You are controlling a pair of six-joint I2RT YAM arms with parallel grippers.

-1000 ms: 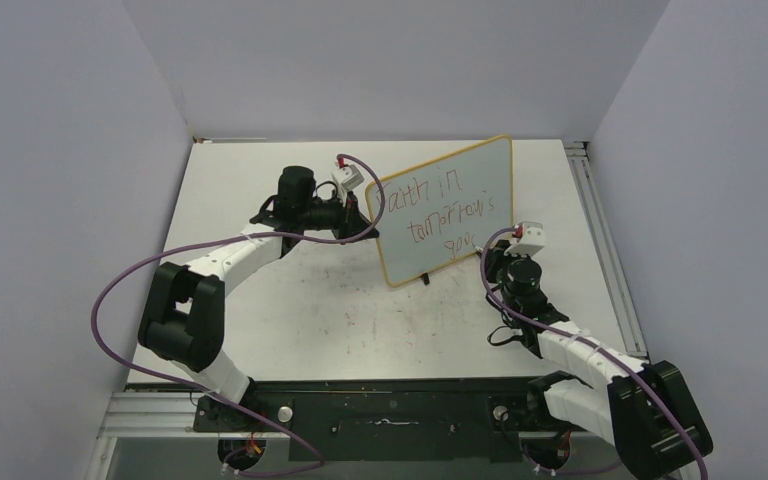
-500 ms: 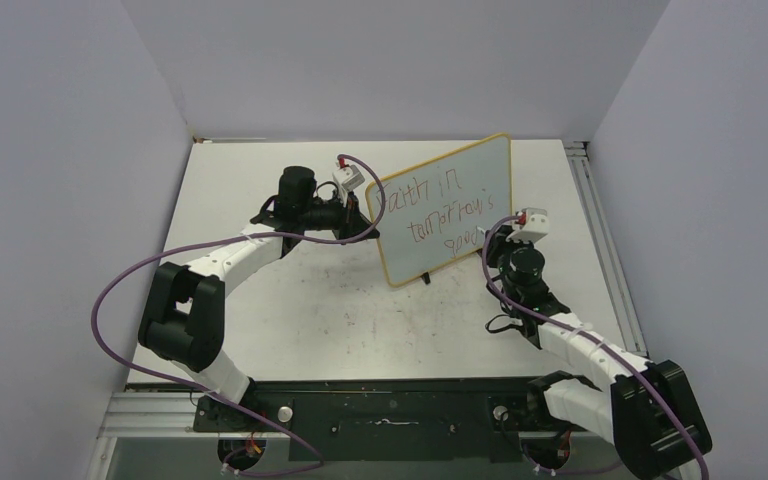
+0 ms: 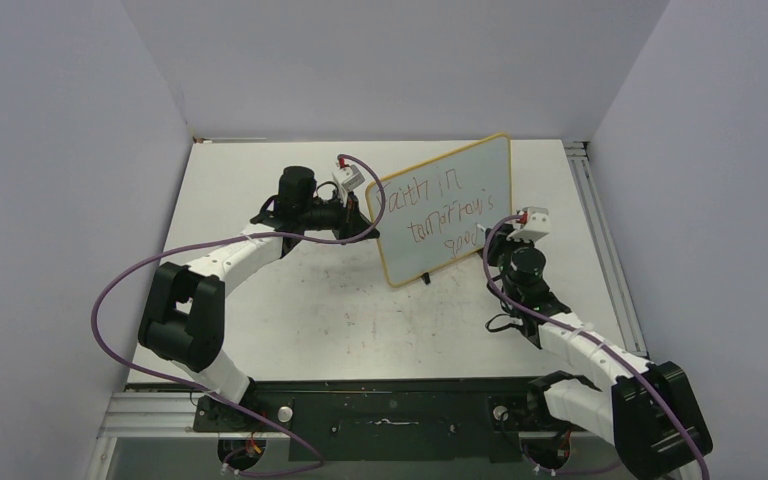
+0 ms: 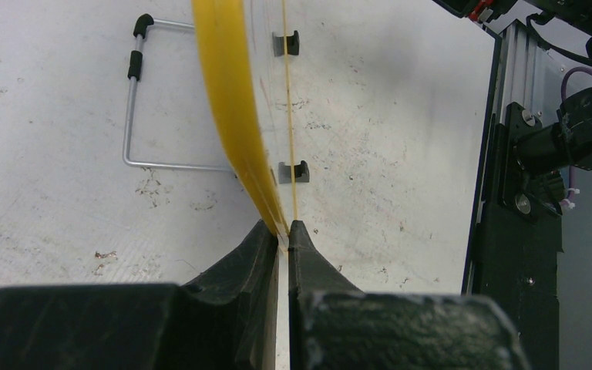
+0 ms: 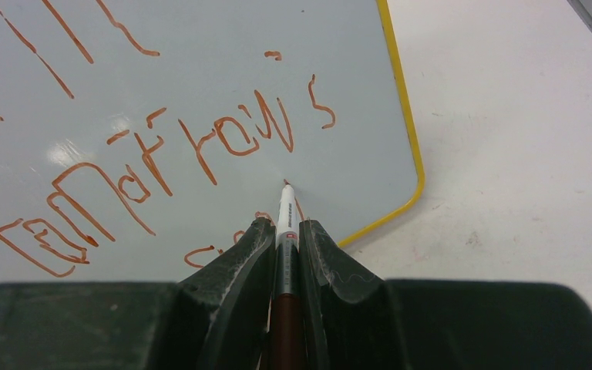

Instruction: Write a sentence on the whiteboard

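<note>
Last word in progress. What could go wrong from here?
The left gripper pinches the whiteboard only by its thin yellow edge; pressure from the marker might twist or slip it.
The marker in the right gripper writes close to the lower corner, so the sentence may run out of room.

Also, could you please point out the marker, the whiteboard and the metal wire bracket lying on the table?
marker (image 5: 286, 220): right wrist view, on its white barrel just behind the tip.
whiteboard (image 3: 482, 168): top external view, on the bare white surface at its upper right.
wire bracket (image 4: 177, 166): left wrist view, on its long straight bar.
</note>
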